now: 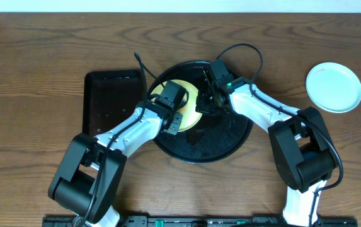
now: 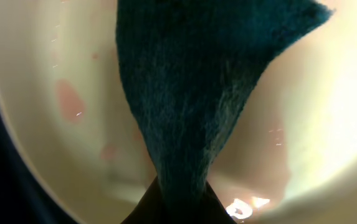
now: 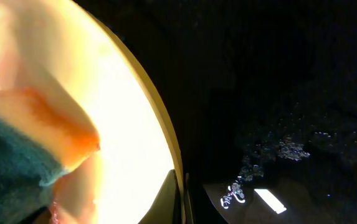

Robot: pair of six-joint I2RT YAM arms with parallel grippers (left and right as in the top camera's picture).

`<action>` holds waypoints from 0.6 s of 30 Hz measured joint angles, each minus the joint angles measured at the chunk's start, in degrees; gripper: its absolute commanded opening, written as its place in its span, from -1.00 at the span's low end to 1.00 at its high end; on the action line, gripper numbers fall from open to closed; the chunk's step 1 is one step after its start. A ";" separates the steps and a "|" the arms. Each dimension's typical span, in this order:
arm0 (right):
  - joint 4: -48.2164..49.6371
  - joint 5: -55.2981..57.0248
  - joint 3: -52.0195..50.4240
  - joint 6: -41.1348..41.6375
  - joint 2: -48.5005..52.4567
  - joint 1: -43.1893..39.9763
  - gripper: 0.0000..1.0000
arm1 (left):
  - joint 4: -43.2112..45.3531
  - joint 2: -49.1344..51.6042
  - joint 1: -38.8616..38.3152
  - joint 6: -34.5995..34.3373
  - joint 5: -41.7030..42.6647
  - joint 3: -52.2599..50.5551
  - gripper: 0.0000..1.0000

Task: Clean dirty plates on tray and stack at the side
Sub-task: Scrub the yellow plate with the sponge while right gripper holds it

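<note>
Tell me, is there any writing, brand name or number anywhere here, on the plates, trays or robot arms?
None can be read: the yellow plate, pale blue plate, round tray, rectangular tray, left arm and right arm show no legible writing.

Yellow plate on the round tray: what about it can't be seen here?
- Overhead: the left gripper hides much of the yellow plate, smears included.
- Left wrist: the teal-and-orange sponge covers the plate's middle; the view is blurred.
- Right wrist: glare washes out the plate; the frame edge cuts it off.
- Overhead: the side plate is too small to tell one from a stack.
</note>
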 measured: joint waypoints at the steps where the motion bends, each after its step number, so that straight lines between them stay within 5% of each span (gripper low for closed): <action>1: -0.02 0.00 0.00 0.00 0.00 0.00 -0.97 | 0.22 0.00 -0.11 -0.20 -0.76 0.00 -0.86; 18: -0.37 0.00 0.04 0.00 0.00 0.00 -0.97 | 6.73 0.87 1.18 -1.36 0.85 -0.74 -0.85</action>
